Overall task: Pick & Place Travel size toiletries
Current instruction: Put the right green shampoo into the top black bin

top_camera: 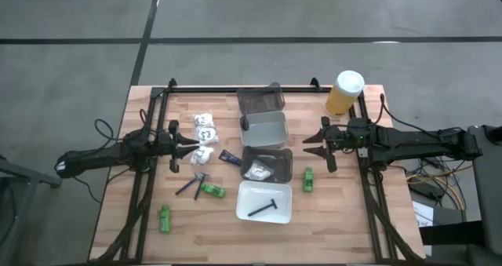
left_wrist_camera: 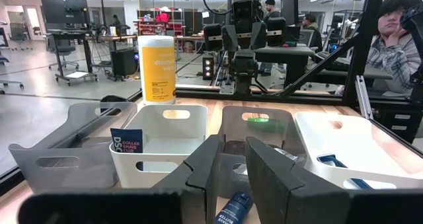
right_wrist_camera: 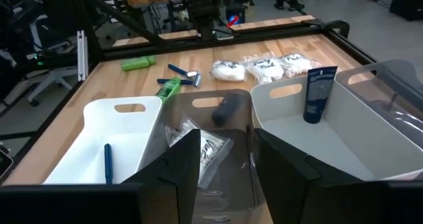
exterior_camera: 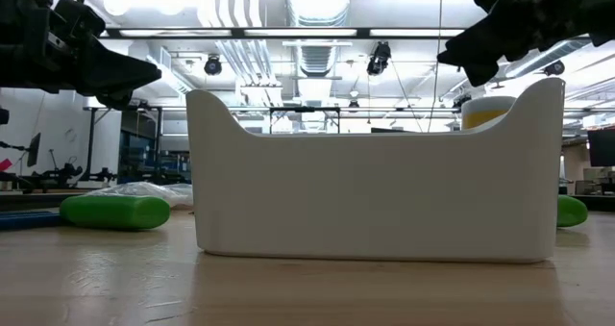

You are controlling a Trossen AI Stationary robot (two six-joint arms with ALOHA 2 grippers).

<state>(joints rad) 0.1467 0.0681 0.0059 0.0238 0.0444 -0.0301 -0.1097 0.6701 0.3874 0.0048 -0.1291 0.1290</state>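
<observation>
Light wooden plank table [top_camera: 345, 219] carrying trays and small toiletries.
Four rectangular trays run down its middle: a clear grey one [top_camera: 260, 100], a white one [top_camera: 265, 129], a smoky grey one [top_camera: 267, 163] and a white one [top_camera: 264, 201]. Left of them lie white crinkly packets [top_camera: 205, 129], a dark tube [top_camera: 230, 158], razor sticks [top_camera: 190, 185] and two green bottles [top_camera: 212, 190]; a third green bottle [top_camera: 308, 179] lies right, and a yellow white-capped container [top_camera: 344, 92] stands at the far right corner.

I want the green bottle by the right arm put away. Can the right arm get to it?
Probably yes. The small bright green bottle lies alone on bare wood beside the grey tray, with nothing over it. The right gripper hovers nearby, holding nothing.
</observation>
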